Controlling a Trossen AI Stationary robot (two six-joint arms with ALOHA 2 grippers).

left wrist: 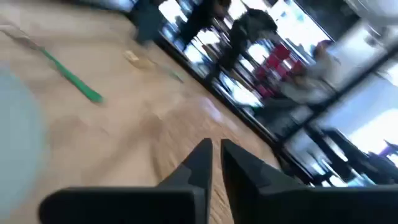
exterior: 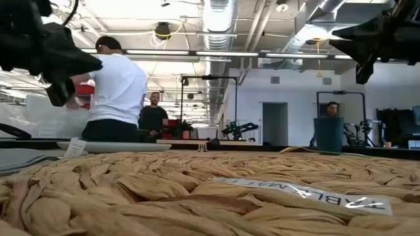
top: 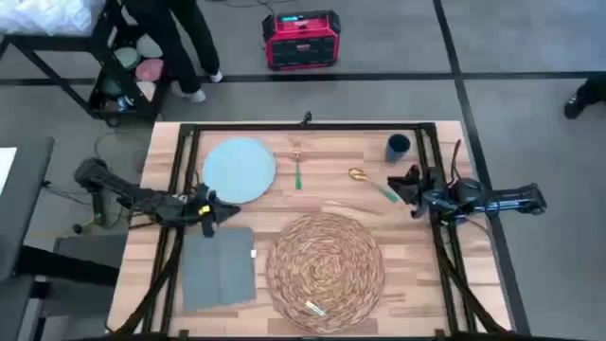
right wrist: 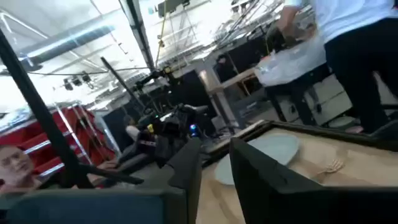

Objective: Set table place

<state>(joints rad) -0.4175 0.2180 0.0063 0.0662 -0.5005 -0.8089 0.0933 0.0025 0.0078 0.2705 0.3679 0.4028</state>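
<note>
The round woven straw-coloured wicker placemat [top: 325, 260] lies flat on the light wooden plank table [top: 417, 251] with its black metal rail frame, toward the near edge and roughly at the middle, a small white label [top: 313, 308] on its near rim. Just left of it lies a grey rectangular cloth napkin [top: 219, 267]; a round pale-blue plate [top: 239, 169] sits behind the napkin, with a green-handled fork [top: 297, 167] beside the plate. A dark blue cup [top: 398, 146] stands near the far right corner, and a gold-headed, green-handled utensil [top: 371, 183] lies close to it. The left gripper [top: 210, 211] hangs over the table between plate and napkin, its fingers [left wrist: 196, 165] nearly together with only a thin gap, holding nothing. The right gripper [top: 407, 189] hovers at the right side near the utensil, fingers [right wrist: 186, 163] slightly parted and empty.
</note>
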